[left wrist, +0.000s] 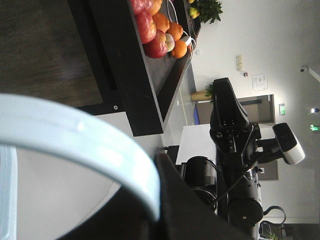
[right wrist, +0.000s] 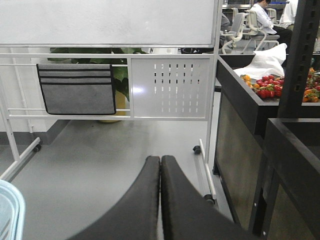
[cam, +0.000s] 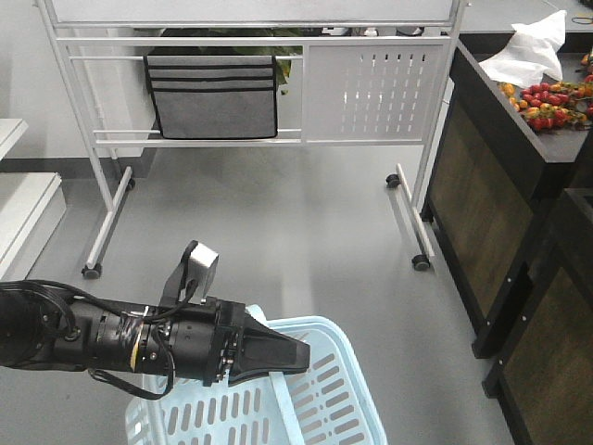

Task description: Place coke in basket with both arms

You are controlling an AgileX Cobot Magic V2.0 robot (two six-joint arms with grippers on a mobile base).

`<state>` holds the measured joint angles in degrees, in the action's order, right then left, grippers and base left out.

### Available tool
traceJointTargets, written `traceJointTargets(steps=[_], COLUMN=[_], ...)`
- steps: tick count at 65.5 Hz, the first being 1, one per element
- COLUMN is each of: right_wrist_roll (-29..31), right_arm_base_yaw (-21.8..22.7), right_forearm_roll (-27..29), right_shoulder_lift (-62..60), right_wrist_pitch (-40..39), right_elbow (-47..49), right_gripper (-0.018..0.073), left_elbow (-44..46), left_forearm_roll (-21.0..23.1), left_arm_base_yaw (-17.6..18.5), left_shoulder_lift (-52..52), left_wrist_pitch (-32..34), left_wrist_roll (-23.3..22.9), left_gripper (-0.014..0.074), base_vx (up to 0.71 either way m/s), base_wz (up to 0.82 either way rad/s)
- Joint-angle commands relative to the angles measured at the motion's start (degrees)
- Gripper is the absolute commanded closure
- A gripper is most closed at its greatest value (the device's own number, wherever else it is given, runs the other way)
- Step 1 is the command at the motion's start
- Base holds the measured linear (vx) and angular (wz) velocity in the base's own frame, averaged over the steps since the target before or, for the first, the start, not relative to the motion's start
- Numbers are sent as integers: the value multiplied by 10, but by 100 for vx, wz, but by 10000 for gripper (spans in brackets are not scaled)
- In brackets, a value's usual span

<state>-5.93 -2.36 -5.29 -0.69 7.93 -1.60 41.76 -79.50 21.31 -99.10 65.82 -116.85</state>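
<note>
**Front view and 2 wrist views.** The left gripper (cam: 298, 352) reaches in from the left above the basket (cam: 324, 394), which sits low and just in front of the robot. In the left wrist view the pale handle (left wrist: 75, 135) curves into the dark finger, so the jaws appear closed on it, though the contact itself is hidden. The right gripper (right wrist: 160, 165) points ahead over the floor (right wrist: 100, 160) toward a whiteboard stand (right wrist: 170, 85), its 2 fingers pressed together and holding nothing. The coke appears in none of the 3 views, so its direction from either set of jaws and its long axis cannot be told. A dark shelf (cam: 486, 107) bearing fruit stands to the right, and the basket rim shows at the lower left of the right wrist view. Judgement: with the left arm occupied by the basket, the right arm is the free one to fetch the coke. It must spread its jaws before any grasp, and the search probably turns rightward.
</note>
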Motion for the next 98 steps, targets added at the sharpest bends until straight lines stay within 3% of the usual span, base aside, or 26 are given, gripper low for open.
traceJointTargets(steps=[1,98], right_wrist_roll=[1,1], right_arm_base_yaw=[2,2], right_forearm_roll=[-3,-3], right_shoulder_lift=[-9,-9], right_wrist_pitch=[-42,-42], right_elbow=[-9,-9], right_gripper=[568,568], left_elbow=[10,10], left_forearm_roll=[34,34], left_arm_base_yaw=[2,2], left_shoulder_lift=[24,24], left_wrist_pitch=[131,131], left_wrist_roll=[1,1], left_gripper=[603,603], base_vx=[13,13], base_wz=[4,3])
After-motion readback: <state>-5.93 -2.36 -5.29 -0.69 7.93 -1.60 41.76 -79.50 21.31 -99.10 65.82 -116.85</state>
